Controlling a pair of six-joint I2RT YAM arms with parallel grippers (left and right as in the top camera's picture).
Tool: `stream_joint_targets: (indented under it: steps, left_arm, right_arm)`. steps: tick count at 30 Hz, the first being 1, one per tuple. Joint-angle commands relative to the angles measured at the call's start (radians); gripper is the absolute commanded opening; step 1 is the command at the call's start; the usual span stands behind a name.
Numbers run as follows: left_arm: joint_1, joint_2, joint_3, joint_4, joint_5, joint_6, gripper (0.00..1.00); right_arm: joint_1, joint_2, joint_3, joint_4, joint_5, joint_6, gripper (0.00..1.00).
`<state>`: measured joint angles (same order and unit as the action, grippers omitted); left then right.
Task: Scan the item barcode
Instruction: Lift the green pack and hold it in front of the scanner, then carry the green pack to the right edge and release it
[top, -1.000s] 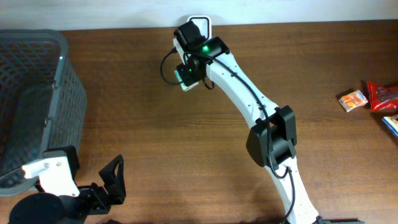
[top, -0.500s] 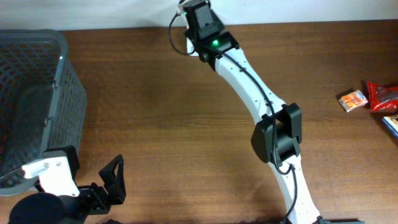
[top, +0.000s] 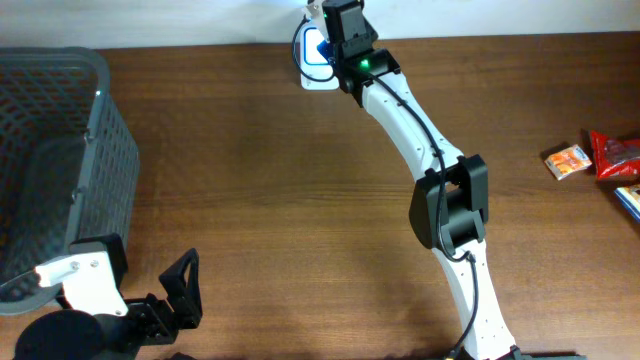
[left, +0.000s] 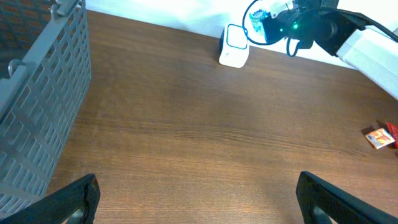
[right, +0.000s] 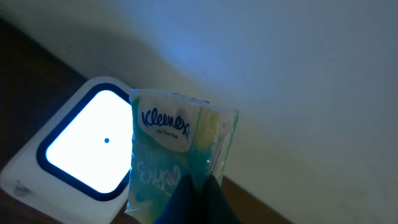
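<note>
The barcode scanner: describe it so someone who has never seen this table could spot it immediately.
Follow the far edge of the wooden table, along the white wall. The scanner stands there, next to the Kleenex pack held in the right gripper. It is the only white rounded box, its window glowing.

The tissue pack (right: 177, 155) in the right pincer (right: 196, 193) has shiny, crinkly plastic wrap, the scanner (right: 81, 149) just beside that pincer is smooth white plastic with a glossy face, the desk (top: 250, 180) below is smooth brown wood, and the basket (top: 50, 150) well apart is matt grey plastic mesh.
</note>
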<state>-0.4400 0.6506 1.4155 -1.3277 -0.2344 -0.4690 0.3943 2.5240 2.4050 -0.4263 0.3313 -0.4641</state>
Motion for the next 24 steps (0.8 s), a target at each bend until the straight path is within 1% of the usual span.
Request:
stream_joint_targets:
  steps: [1,2,4,8,9,11,14,16,21,24]
  left_arm:
    - [0.004,0.000,-0.003,0.002,0.007,-0.009,0.99]
    - [0.004,0.000,-0.003,0.002,0.007,-0.009,0.99]
    - [0.004,0.000,-0.003,0.002,0.007,-0.009,0.99]
    - [0.004,0.000,-0.003,0.002,0.007,-0.009,0.99]
    - [0.004,0.000,-0.003,0.002,0.007,-0.009,0.99]
    - [0.004,0.000,-0.003,0.002,0.007,-0.009,0.99]
    - [0.004,0.000,-0.003,0.002,0.007,-0.009,0.99]
    - [0.004,0.000,-0.003,0.002,0.007,-0.009,0.99]
    - [0.004,0.000,-0.003,0.002,0.007,-0.009,0.99]
    - [0.004,0.000,-0.003,0.002,0.007,-0.009,0.99]
  right_arm:
    - [-0.019,-0.050,0.010,-0.014,-0.006,0.217,0.04]
    - [-0.036,-0.081,0.010,-0.034,-0.024,0.266,0.04]
    - [-0.066,-0.128,0.010,-0.083,-0.047,0.271,0.04]
    - [-0.148,-0.195,0.010,-0.196,-0.032,0.277,0.04]
    - [-0.177,-0.210,0.010,-0.236,-0.032,0.306,0.04]
    - [-0.268,-0.230,0.010,-0.354,-0.032,0.419,0.04]
    - [-0.393,-0.233,0.009,-0.510,-0.032,0.527,0.04]
    - [-0.481,-0.229,0.006,-0.603,-0.033,0.568,0.04]
    - [-0.677,-0.227,-0.033,-0.744,-0.032,0.622,0.04]
    - [-0.782,-0.227,-0.092,-0.771,-0.033,0.689,0.04]
